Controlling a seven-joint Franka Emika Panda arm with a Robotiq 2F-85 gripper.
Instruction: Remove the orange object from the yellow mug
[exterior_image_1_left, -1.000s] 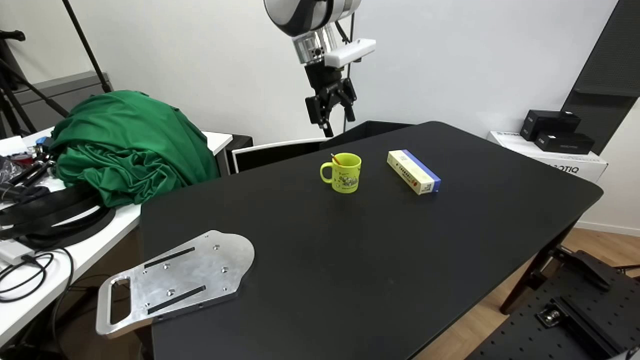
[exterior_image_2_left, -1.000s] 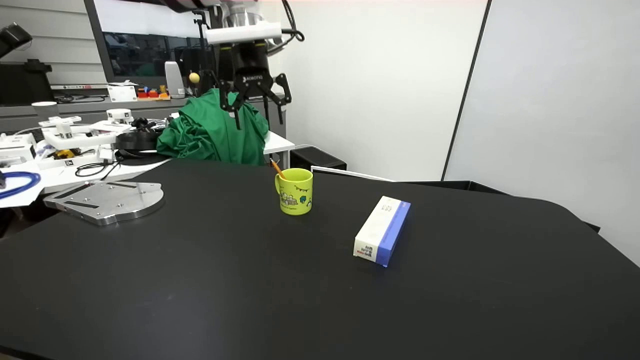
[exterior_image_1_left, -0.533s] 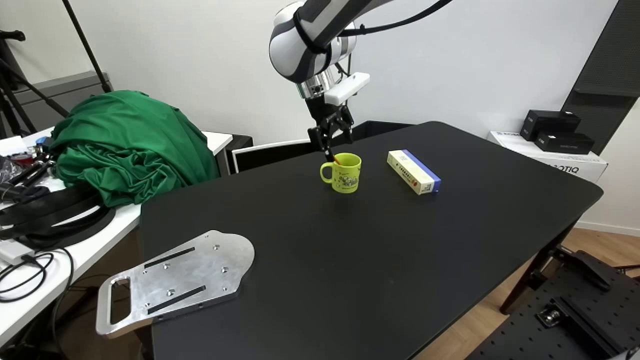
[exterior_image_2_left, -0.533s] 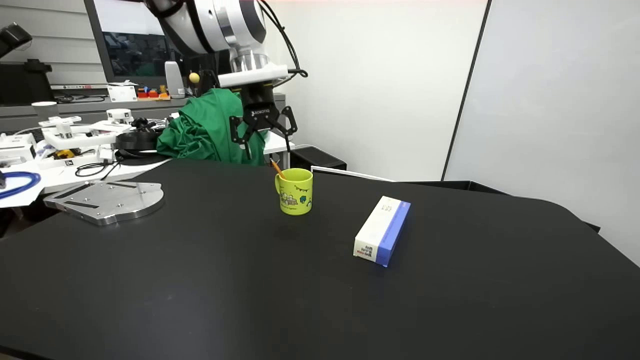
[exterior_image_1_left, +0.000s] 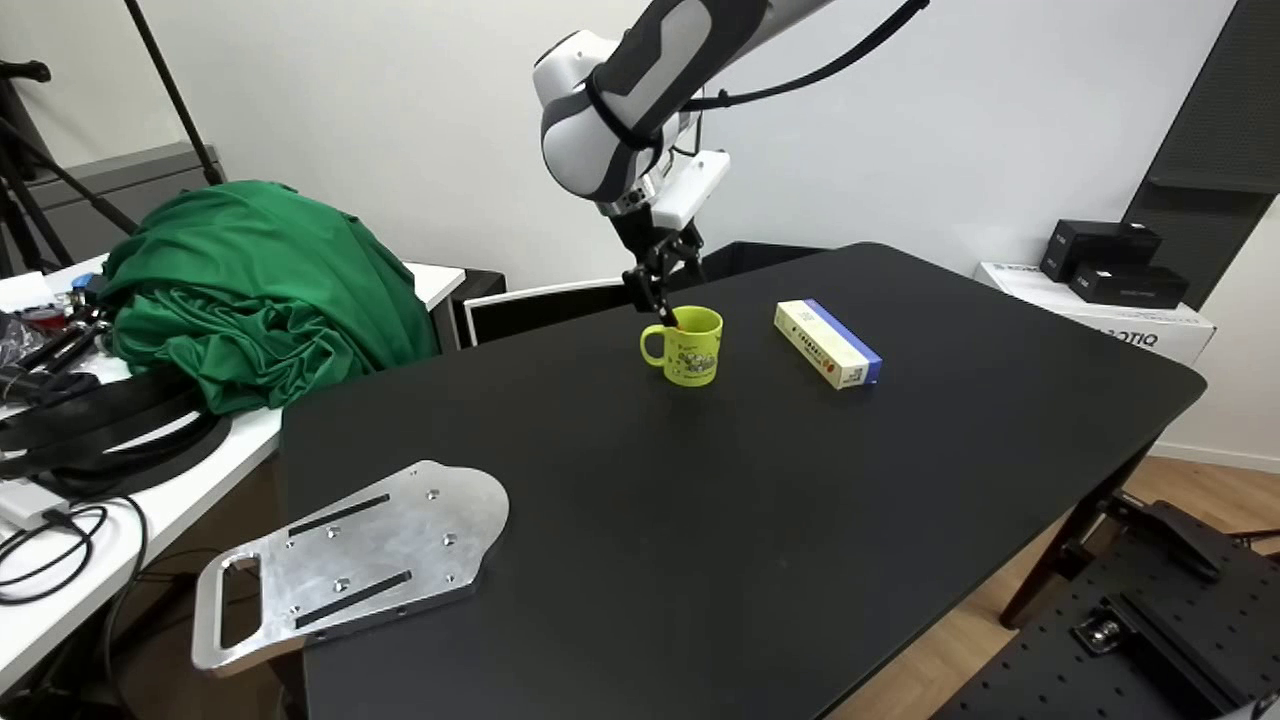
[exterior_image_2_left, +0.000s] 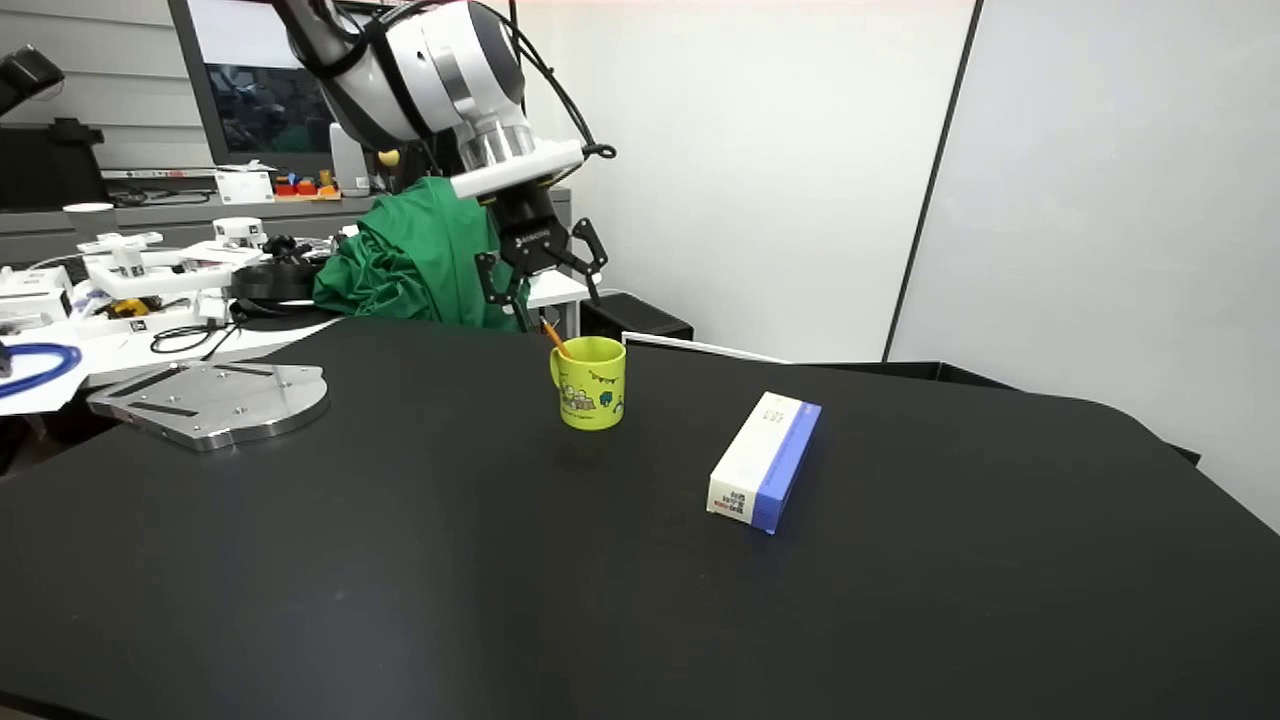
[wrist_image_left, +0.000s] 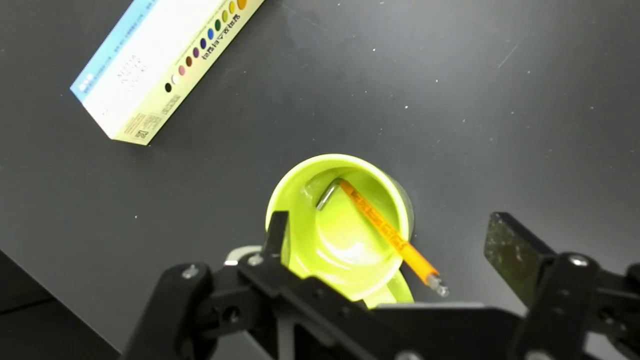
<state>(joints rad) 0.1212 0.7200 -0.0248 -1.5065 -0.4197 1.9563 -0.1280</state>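
Note:
The yellow mug (exterior_image_1_left: 692, 355) stands upright on the dark table, also seen in an exterior view (exterior_image_2_left: 592, 395) and the wrist view (wrist_image_left: 350, 245). The orange object (wrist_image_left: 382, 225), a thin stick with a silver tip, leans inside it and sticks out over the rim on the handle side; its upper part shows in an exterior view (exterior_image_2_left: 556, 338). My gripper (wrist_image_left: 388, 225) is open and empty. In the wrist view its fingers appear on either side of the stick's upper end, apart from it. In both exterior views the gripper (exterior_image_2_left: 560, 312) is tilted just above and behind the mug.
A yellow-and-blue rectangular box (exterior_image_1_left: 825, 343) lies beside the mug, also seen in the wrist view (wrist_image_left: 160, 60). A silver metal plate (exterior_image_1_left: 380, 540) lies at the table's edge. A green cloth heap (exterior_image_1_left: 250, 300) sits on a side table.
My gripper has come down from high above to close over the mug and has tilted. It stays open. The mug, the stick and the box have not moved.

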